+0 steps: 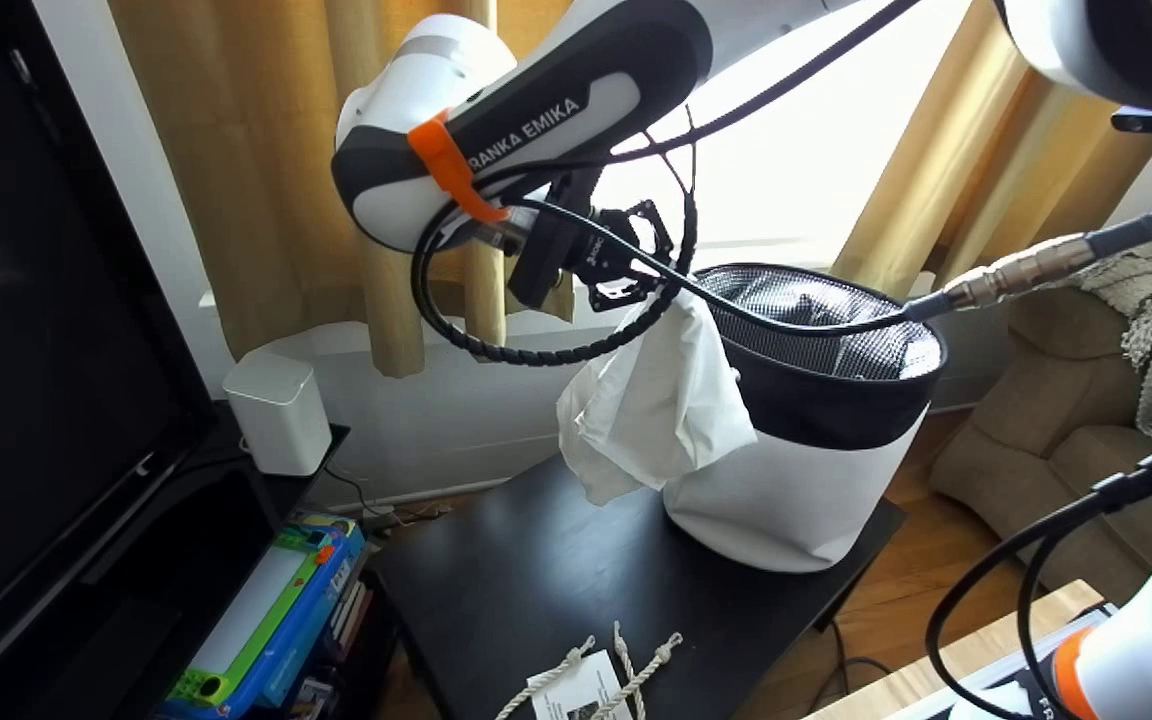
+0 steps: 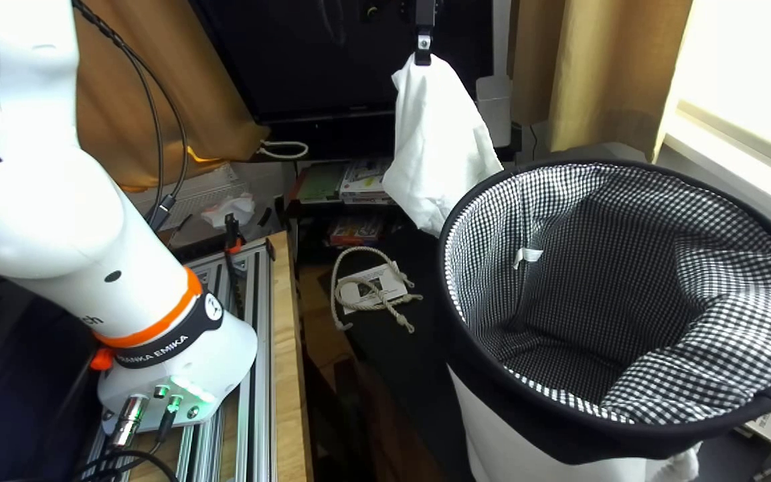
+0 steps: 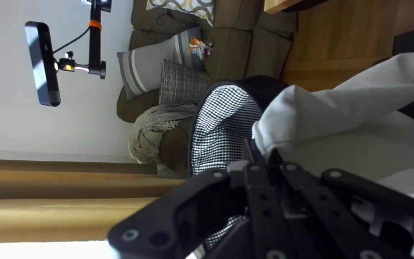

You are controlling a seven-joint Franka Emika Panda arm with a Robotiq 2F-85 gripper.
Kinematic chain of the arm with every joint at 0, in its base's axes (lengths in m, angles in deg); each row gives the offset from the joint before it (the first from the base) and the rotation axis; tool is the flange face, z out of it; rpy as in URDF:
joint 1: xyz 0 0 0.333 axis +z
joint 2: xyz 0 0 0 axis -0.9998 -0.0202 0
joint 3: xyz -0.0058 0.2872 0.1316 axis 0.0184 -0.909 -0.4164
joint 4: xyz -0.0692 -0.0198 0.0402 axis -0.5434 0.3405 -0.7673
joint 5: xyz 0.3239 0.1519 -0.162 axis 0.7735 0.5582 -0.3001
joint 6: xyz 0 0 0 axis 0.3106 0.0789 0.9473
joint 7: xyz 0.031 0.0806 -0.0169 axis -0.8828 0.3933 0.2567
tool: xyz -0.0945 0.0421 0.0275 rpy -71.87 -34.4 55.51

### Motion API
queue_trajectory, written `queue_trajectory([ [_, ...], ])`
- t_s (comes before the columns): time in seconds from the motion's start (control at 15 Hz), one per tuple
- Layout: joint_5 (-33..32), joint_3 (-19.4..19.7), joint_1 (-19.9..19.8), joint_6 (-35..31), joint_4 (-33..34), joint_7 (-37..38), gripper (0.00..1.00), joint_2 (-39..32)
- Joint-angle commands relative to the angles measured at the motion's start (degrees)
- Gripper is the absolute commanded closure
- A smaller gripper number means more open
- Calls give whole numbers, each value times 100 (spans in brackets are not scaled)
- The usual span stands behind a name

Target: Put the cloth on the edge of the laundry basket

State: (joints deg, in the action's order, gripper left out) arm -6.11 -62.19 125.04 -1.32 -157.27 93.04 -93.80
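Laundry basket: stood upright on the black bench; a black-and-white checked lining is seen inside its dark rim.
Cloth: white, held up beside the laundry basket, on the side facing the television; hung in folds outside the rim, by which its lower part is partly hidden in an exterior view; whether the rim is touched cannot be told.
Gripper: narrow, with the upper end of the cloth pinched between its fingers, off to the same side of the laundry basket.
Ropes: laid over a printed card on the bench, apart from the laundry basket.
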Motion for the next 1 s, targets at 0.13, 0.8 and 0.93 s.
queue_trajectory([
  [0.13,-829,-318,-398,433,-219,-803,99,558],
  [0.8,-2462,-487,-1329,364,-897,-2455,99,1085],
  [0.93,-2749,-548,-1534,43,-1271,-2780,99,1329],
])
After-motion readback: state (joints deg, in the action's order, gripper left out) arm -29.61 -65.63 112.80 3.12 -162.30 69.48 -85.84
